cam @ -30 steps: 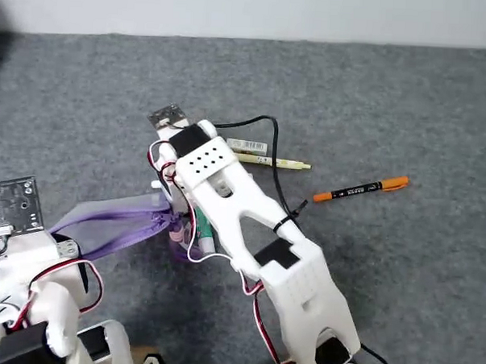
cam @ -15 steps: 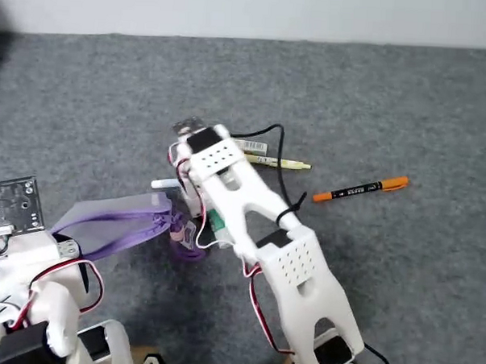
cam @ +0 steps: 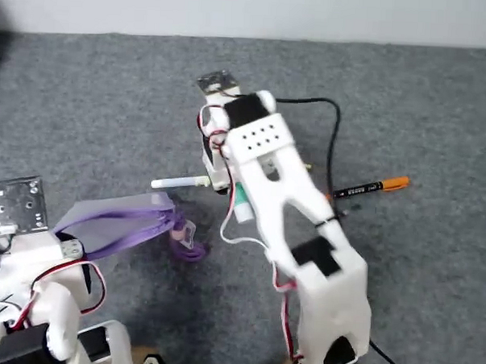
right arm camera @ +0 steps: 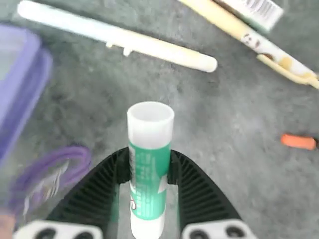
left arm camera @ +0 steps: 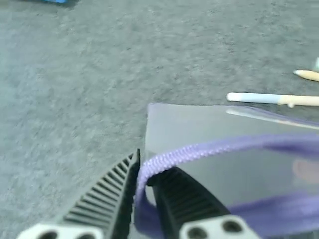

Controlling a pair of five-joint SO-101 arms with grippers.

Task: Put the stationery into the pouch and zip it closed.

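Note:
A clear pouch (cam: 120, 223) with a purple zipper edge lies at the left, and my left gripper (cam: 65, 245) is shut on its near corner. In the left wrist view the ribbed fingers (left arm camera: 117, 189) pinch the purple edge of the pouch (left arm camera: 209, 149). My right gripper (cam: 239, 204) hangs just right of the pouch mouth, shut on a green-and-white glue stick (right arm camera: 148, 154). A pale blue pen (cam: 181, 182) lies beside the pouch. An orange marker (cam: 364, 187) lies farther right. A yellow pen (right arm camera: 249, 42) lies beyond the pale pen (right arm camera: 114, 37).
A purple zipper pull loop (cam: 185, 242) trails from the pouch mouth. A small barcoded item (right arm camera: 254, 10) lies by the yellow pen. Grey carpet covers the table up to the white wall at the back. The right arm's black cable (cam: 333, 146) arcs above the marker.
My right arm has swung away from the pouch mouth, rightward and toward the back, with the glue stick now held. More of the pale blue pen now shows. The left arm has kept still.

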